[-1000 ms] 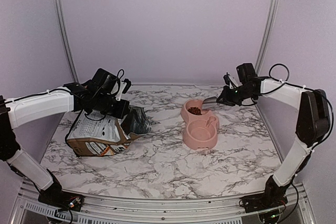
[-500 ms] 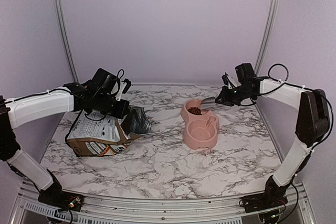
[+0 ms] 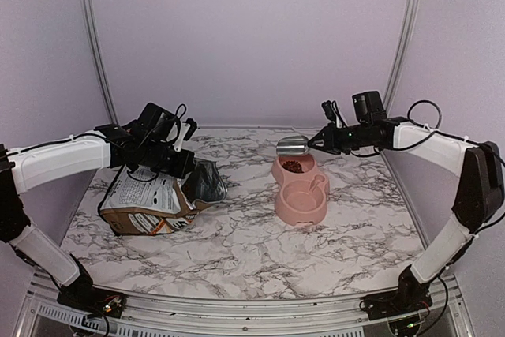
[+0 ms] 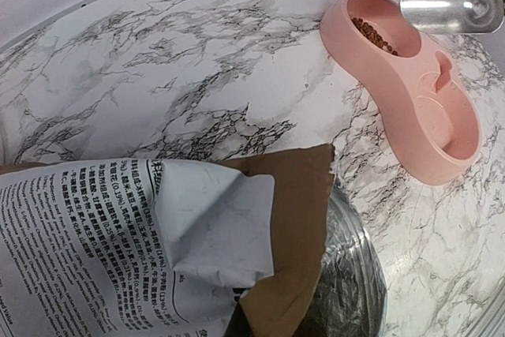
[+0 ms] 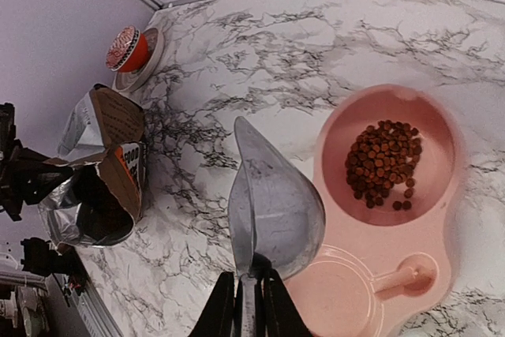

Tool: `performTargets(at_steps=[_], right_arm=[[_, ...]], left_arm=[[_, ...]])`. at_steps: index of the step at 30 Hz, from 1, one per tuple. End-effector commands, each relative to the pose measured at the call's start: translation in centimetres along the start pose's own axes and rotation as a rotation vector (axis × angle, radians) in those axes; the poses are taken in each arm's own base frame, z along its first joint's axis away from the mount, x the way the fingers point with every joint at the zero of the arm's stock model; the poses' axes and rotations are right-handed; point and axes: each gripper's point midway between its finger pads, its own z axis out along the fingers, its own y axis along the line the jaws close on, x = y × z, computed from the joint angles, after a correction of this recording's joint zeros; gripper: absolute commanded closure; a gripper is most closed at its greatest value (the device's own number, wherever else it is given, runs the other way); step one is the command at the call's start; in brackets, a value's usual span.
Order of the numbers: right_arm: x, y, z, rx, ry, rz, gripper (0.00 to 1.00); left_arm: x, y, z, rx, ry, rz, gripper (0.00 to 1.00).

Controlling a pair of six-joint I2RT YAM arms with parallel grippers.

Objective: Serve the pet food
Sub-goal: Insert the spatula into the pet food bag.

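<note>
Left side: the left gripper point(image 3: 188, 166) sat at the mouth of the brown-and-black printed paper bag point(image 3: 146, 209). Its jaws were fully closed, pinching the bag's upper edge. The bag lay on the white, grey-veined marble worktop point(image 3: 237, 254) with its white text panel up and its foil-lined mouth point(image 3: 207, 182) open toward the right. Whether any contents remained inside could not be made out.

Far left corner, right wrist view: a reddish mesh ball on a small white dish point(image 5: 126, 49) stood behind the bag and apart from it.

Right of centre: a pink plastic double bowl point(image 3: 302, 204) rested on the worktop, well apart from the bag. The pet food, small dark brown kibble pellets point(image 5: 384, 163), lay in a loose pile in the far round compartment. The near compartment was a round basin with a small post.

Right side: the right gripper point(image 3: 319, 142) held a silver metal scoop point(image 3: 292, 146) by its narrow handle, its jaws nearly closed and clamped on it. The scoop hung in the air above the bowl's far end, not touching it. Its hollow looked empty from the right wrist view.
</note>
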Motion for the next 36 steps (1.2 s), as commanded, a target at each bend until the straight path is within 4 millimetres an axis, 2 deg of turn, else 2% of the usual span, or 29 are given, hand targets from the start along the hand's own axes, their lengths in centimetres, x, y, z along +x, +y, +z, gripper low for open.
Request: performTargets(at_steps=[1,8,15,17,21,29,31,33,36], right_arm=[[-0.8,6.2,-0.7,-0.181,-0.057,-0.13,1.0],[1.4,12.7,0.5,-0.283,-0.03,-0.321,1.0],[4.4,17.9,2.4,-0.377,0.026,-0.472,1.0],[5.2,18.9,3.4,-0.383,0.043,-0.495,1.0],[6.2,19.9,5.6,-0.375,0.072,-0.503,1.0],[6.9,20.0,10.3,-0.275,0.062,-0.485,1.0],[6.3,19.6,11.3,-0.229,0.045,-0.484,1.0],[7.3,20.5,12.4,-0.224,0.057,-0.494,1.0],[7.5,20.5,13.7,-0.208,0.059,-0.491,1.0]], left_arm=[[-1.0,0.3,-1.5,-0.001,-0.048,-0.005,1.0],[-1.0,0.3,-1.5,-0.003,-0.047,-0.005,1.0],[-0.9,0.4,-1.4,-0.009,-0.044,-0.004,1.0],[-0.9,0.5,-1.3,-0.012,-0.044,-0.004,1.0],[-0.9,0.5,-1.3,-0.011,-0.044,-0.003,1.0],[-0.9,0.5,-1.5,-0.012,-0.049,-0.003,1.0],[-0.9,0.5,-1.6,-0.01,-0.05,-0.003,1.0],[-1.0,0.4,-1.6,-0.01,-0.051,-0.003,1.0],[-0.9,0.5,-1.6,-0.012,-0.05,-0.003,1.0]])
